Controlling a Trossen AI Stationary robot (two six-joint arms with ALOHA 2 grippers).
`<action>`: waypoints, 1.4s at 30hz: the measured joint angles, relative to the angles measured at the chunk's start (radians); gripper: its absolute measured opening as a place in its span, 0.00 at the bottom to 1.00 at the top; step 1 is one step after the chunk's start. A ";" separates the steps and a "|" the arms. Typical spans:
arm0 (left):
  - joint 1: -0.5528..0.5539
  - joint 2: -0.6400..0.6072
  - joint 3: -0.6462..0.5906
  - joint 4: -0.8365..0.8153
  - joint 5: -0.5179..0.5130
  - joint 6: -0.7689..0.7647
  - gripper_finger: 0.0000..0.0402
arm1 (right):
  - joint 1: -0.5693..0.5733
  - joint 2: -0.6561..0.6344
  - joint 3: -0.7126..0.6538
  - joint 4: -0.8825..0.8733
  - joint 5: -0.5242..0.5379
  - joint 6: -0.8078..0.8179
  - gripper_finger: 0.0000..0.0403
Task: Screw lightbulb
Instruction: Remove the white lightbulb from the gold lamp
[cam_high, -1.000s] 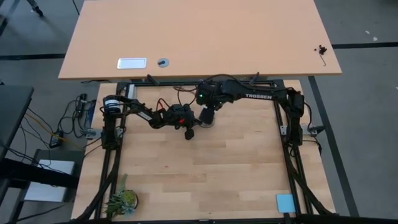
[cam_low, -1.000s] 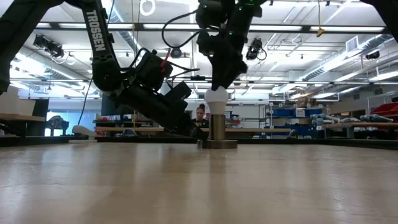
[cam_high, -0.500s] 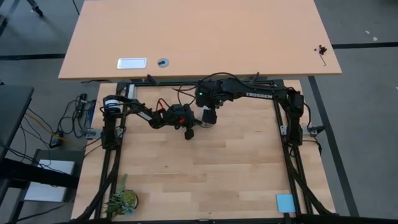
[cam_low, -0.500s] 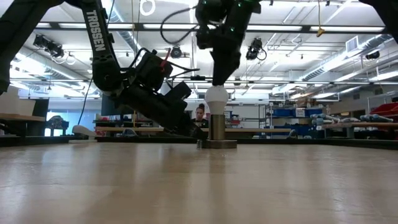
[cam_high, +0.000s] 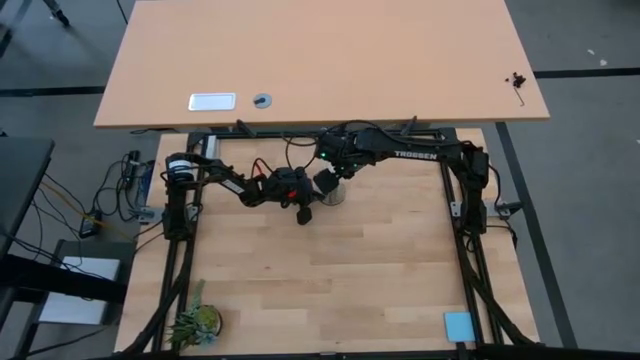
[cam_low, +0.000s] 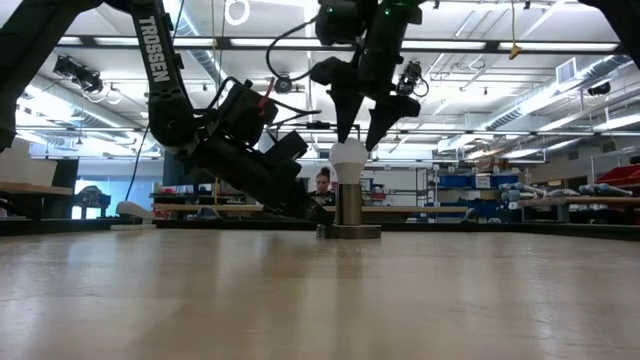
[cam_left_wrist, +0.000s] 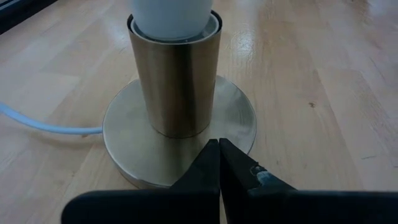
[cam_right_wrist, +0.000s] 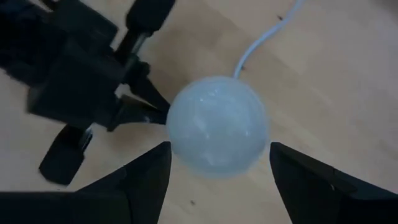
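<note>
Left gripper (cam_left_wrist: 219, 155) clenched on nothing, tips resting on the socket (cam_low: 347, 208) base, unchanged. Lightbulb (cam_low: 348, 156) sits upright in the socket. Right gripper (cam_low: 360, 140) above it: fingers (cam_right_wrist: 314, 180), closed around the bulb earlier, now spread, released.

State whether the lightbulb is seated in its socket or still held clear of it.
Seated and upright. The lightbulb stands in the brass socket, its neck inside the rim, and the right hand is open around it, fingers apart from the glass.
</note>
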 joint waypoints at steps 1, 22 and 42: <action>0.000 0.000 0.000 0.000 0.000 0.000 0.00 | -0.001 0.000 -0.007 0.008 0.000 0.005 0.69; 0.000 0.000 0.000 0.000 -0.001 0.000 0.00 | -0.051 -0.005 -0.021 0.062 -0.041 -0.858 0.57; 0.000 0.000 0.000 -0.003 0.004 -0.011 0.00 | 0.002 -0.015 0.009 0.035 0.063 -0.178 0.64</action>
